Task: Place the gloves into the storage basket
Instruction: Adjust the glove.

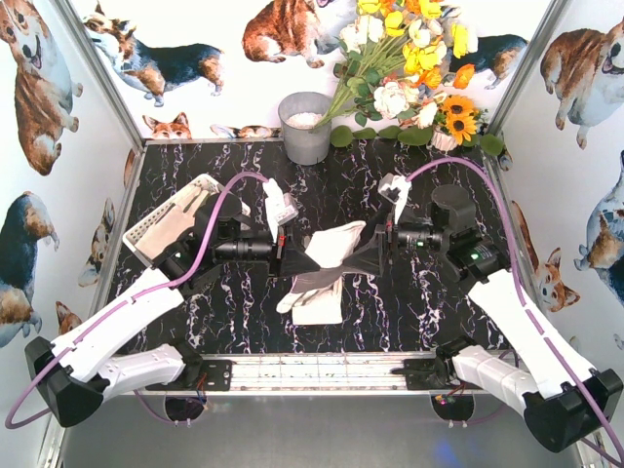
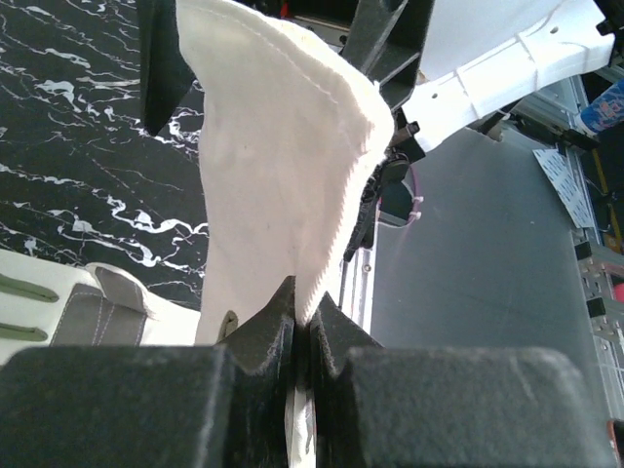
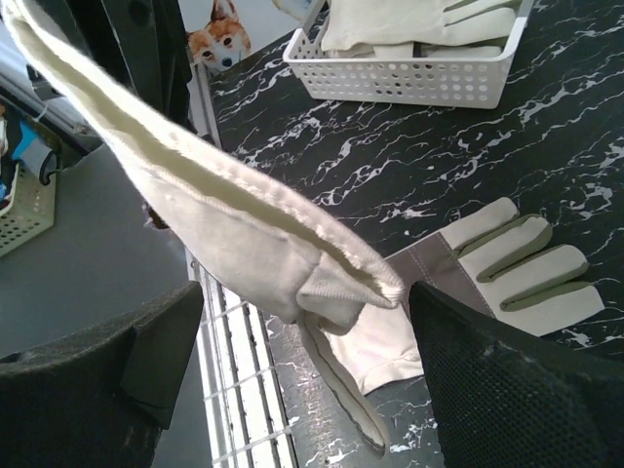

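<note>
Far left on the black marbled table [image 1: 409, 312]: white slotted storage basket [image 1: 146, 237], set at an angle. In the right wrist view, same basket [image 3: 409, 78] with cream gloves in the basket [image 3: 419, 24] heaped inside, fingers reaching the rim.

Just right of it: left gripper [image 1: 291, 255], clamped shut on the held glove [image 1: 336, 244]. In the left wrist view, black fingertips [image 2: 263, 336] pressed together, cream fabric [image 2: 283, 166] pinched between them and rising toward the other arm.

Middle: held glove up off the table, stretched between the two grippers. Beneath it and slightly nearer the arm bases: second glove [image 1: 317, 297], flat on the marble, with grey-olive patches on palm and fingers, clearest from the right wrist [image 3: 517, 263].

Right of middle: right gripper [image 1: 378, 244], jaws spread wide, one black finger [image 3: 97, 380] either side of the held glove's hemmed end [image 3: 244, 234], nothing pinched. Contact with the right-hand finger unclear.

At the back: grey metal bucket [image 1: 306, 127], then a bunch of flowers [image 1: 409, 58] in white, yellow and orange to its right. Corgi prints [image 1: 29, 78] on the walls. Beyond the table edge in the left wrist view, a blue-labelled thing [image 2: 604, 102], lettering too blurred to read.
</note>
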{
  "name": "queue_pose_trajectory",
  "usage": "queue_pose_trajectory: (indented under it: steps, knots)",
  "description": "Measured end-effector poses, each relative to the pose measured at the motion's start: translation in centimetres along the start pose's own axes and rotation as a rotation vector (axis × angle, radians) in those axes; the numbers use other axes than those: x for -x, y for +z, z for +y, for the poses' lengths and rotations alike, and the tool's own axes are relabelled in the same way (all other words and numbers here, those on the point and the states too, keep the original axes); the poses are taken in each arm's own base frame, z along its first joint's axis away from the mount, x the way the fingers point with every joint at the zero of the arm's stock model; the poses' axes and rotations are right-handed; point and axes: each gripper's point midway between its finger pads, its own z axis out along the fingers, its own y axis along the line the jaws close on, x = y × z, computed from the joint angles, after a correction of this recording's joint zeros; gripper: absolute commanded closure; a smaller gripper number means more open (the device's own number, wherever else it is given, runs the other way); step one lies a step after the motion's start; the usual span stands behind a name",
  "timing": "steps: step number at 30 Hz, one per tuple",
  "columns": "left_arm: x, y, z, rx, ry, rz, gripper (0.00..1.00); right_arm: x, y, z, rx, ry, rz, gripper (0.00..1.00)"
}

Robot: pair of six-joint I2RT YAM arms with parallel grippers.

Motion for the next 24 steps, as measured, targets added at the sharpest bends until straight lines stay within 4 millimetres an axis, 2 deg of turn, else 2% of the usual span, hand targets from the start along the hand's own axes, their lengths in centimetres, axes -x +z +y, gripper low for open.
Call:
queue_pose_trajectory:
  steps: [4,10,11,13,14,17,18,19,20,24]
  knots:
    - [0.0,-0.1,-0.4,-0.019,0.002,0.002,1.0,-0.6,0.3,0.4,0.044,0.023,0.004,0.13]
    - [0.3,-0.1,-0.5,-0.022,0.012,-0.009,1.0,-1.1,0.7,1.3,0.113,0.065,-0.005,0.53]
    - [0.4,-0.1,-0.5,-0.022,0.015,-0.013,1.0,-1.0,0.8,1.5,0.127,0.068,-0.012,0.62]
    - [0.4,-0.1,-0.3,-0.013,0.017,-0.015,1.0,-0.8,1.0,1.8,0.147,0.072,-0.021,0.92]
    - [0.4,-0.1,0.0,0.003,0.018,-0.017,1.0,-0.7,1.1,1.8,0.155,0.078,-0.024,1.0]
    - [0.7,-0.4,2.0,0.099,0.02,-0.031,1.0,-0.7,1.4,1.4,0.139,0.069,-0.031,1.0]
    - [0.8,-0.6,2.7,0.137,0.021,-0.038,0.85,-0.8,1.5,1.1,0.12,0.065,-0.034,1.0]
    - [0.9,-0.9,3.4,0.175,0.021,-0.047,0.59,-0.8,1.7,0.7,0.101,0.05,-0.038,1.0]
    - [0.9,-1.1,4.2,0.218,0.019,-0.055,0.45,-0.8,1.9,0.3,0.079,0.032,-0.04,1.0]
    - [1.1,-3.0,7.4,0.406,0.001,-0.094,0.2,-1.3,3.1,-2.2,-0.03,-0.051,-0.033,1.0]
